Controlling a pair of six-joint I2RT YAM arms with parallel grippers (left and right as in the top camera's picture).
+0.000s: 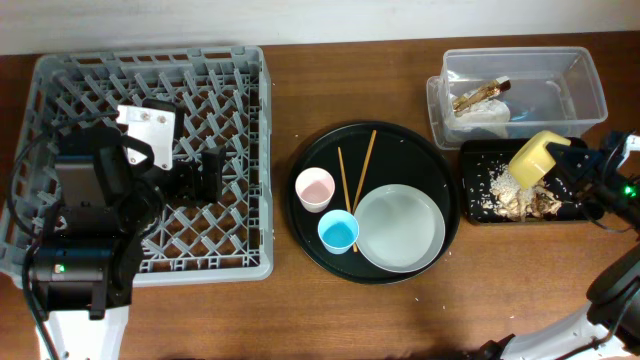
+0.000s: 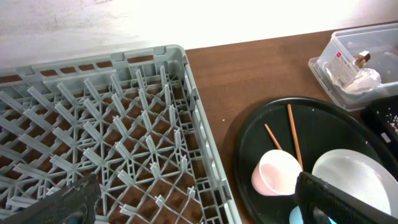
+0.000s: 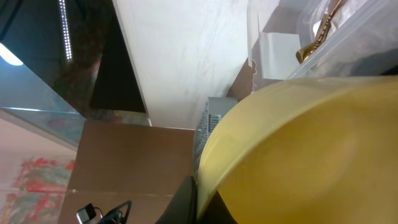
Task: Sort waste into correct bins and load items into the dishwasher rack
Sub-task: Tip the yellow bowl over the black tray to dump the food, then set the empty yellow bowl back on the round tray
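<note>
The small yellow bowl (image 1: 535,157) hung tipped above the shallow black tray (image 1: 473,152), just over the pale food scraps (image 1: 503,190) heaped in it. My right pincer (image 1: 563,160) pinched the bowl at its rim. Behind the tray stood the clear tub (image 1: 590,85), holding the shiny wrapper (image 1: 480,94) and the white napkin (image 1: 482,120).

In the middle of the table, the round black tray (image 1: 305,160) carried the pink cup (image 1: 314,188), the blue cup (image 1: 338,232), the white plate (image 1: 400,228) and two chopsticks (image 1: 355,175). At the far left my left pincer (image 1: 205,176) hovered over the grey dishwasher rack (image 1: 230,70), fingers spread wide and holding nothing.

I judged this the scraping step, scraps nearly all dumped. The next move would call for righting the bowl and carrying it across to the round black tray without clipping the cups.

In my right wrist view the bowl filled most of the right half, so I could not tell whether crumbs clung inside. In my left wrist view a finger hid part of the plate.
</note>
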